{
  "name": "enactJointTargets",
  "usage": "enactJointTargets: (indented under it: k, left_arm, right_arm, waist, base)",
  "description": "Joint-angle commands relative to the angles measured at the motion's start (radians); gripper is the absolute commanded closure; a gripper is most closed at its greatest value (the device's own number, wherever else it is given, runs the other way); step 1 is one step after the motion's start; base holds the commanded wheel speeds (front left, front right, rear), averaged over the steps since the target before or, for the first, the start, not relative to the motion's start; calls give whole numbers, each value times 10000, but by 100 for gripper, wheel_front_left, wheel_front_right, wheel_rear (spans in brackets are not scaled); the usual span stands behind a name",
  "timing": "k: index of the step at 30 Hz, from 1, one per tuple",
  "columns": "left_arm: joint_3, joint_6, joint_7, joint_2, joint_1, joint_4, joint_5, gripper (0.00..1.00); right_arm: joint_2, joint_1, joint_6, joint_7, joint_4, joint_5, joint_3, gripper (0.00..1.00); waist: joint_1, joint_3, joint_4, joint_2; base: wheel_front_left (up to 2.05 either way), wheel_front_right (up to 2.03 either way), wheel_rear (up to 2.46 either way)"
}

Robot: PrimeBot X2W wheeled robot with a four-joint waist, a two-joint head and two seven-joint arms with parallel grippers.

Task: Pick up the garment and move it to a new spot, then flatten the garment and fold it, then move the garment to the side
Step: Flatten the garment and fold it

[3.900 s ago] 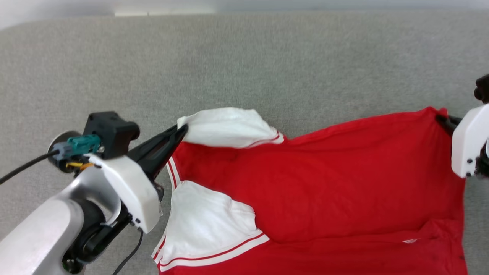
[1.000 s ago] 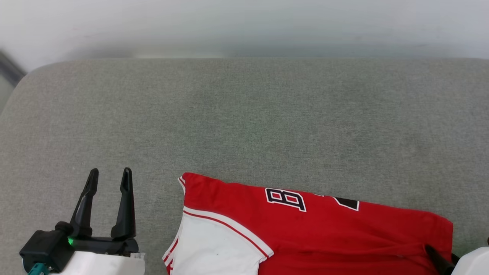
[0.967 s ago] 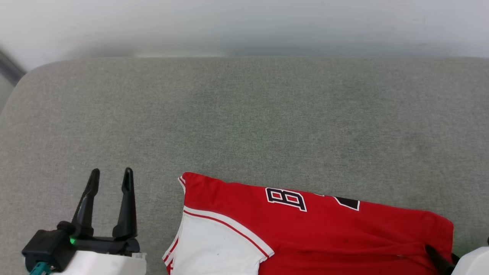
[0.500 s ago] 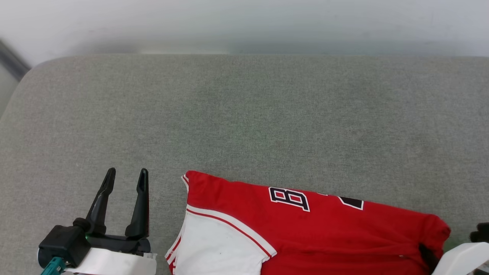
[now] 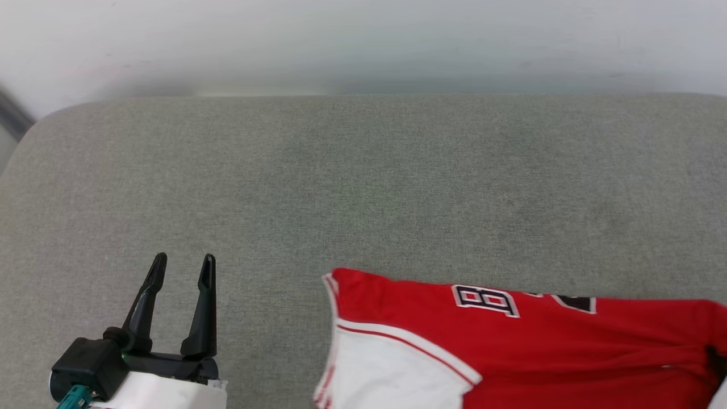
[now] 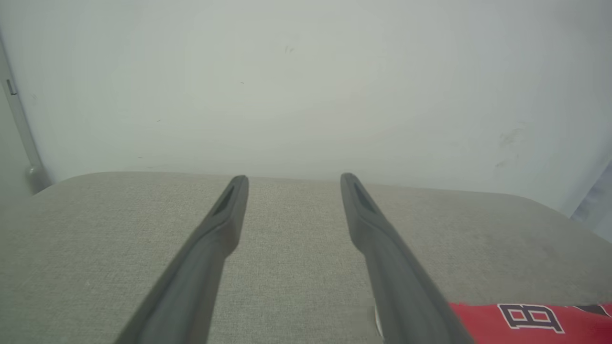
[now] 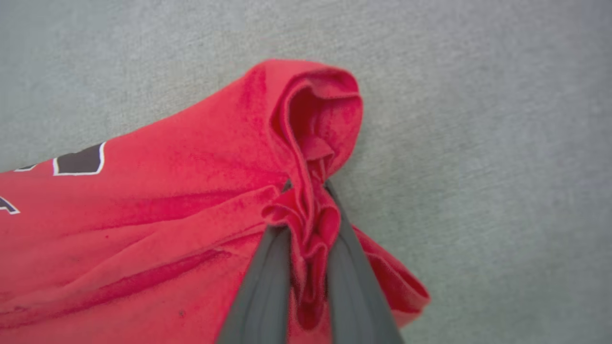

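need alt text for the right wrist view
The right gripper is closed on a bunched fold of the red garment, which lies on a grey cushion. Black white-outlined lettering shows at the left edge.

Grey cushion (image 5: 363, 182) (woven), pale wall (image 5: 363, 40) behind.

Checking the left long-fingered black gripper (image 5: 184, 258) down at 7 o'clock in the head view: spread wide, tips aimed toward 12, clutching nothing, sitting on a boxy black wrist block (image 5: 85, 366) and a white forearm shell (image 5: 170, 395). Same left gripper (image 6: 293, 177) from its own wrist cam: splayed up from 6 o'clock toward roughly 11 and 1. Then the right dark two-finger gripper (image 7: 307, 184) in its wrist cam, rising from 6 o'clock: squeezed nearly together on a bunched fold of red jersey cloth (image 7: 191, 157), pinched between both fingers (image 7: 263, 286).
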Motion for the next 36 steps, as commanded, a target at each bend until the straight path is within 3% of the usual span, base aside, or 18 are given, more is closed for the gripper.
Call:
enactJointTargets:
  k: [1, 7, 13, 19, 25, 30, 36]
  left_arm:
    - [-8, -13, -46, 45, -9, -3, -38, 0]
    - [-35, -13, -46, 44, 5, 58, -78, 0]
    - [-102, -14, -46, -23, 161, 129, -50, 0]
    - [-189, -14, -45, -89, 186, 181, -79, 0]
    - [-309, -14, -45, -137, 208, 251, -125, 0]
    - [-412, -14, -36, -80, 227, 425, -146, 0]
    - [-447, -14, -36, -42, 201, 416, -191, 0]
  right_arm:
    - [-157, -202, -18, -91, 87, -103, -291, 100]
    - [-465, -272, -15, -5, 99, -281, -388, 100]
    - [-444, 277, -12, 718, -1163, 45, 683, 100]
    - [103, 834, -12, 1753, -2800, 577, 1786, 100]
    - [1070, 904, -12, 2544, -3855, 1275, 2791, 100]
    - [1593, 401, -10, 3043, -4099, 1715, 3282, 100]
    - [1747, -137, -10, 3243, -3685, 2627, 4007, 100]
  waist:
    - [-1, -9, -35, -1]
    - [-1, -87, -99, -1]
    - [-1, -259, -167, -1]
    - [-1, -393, -85, -1]
    - [-1, -498, 135, -1]
    - [-1, -558, 362, -1]
    - [-1, -585, 616, -1]
  base:
    - [0, 0, 0]
    - [0, 0, 0]
    - [0, 0, 0]
    - [0, 0, 0]
    - [0, 0, 0]
    - [0, 0, 0]
    - [0, 0, 0]
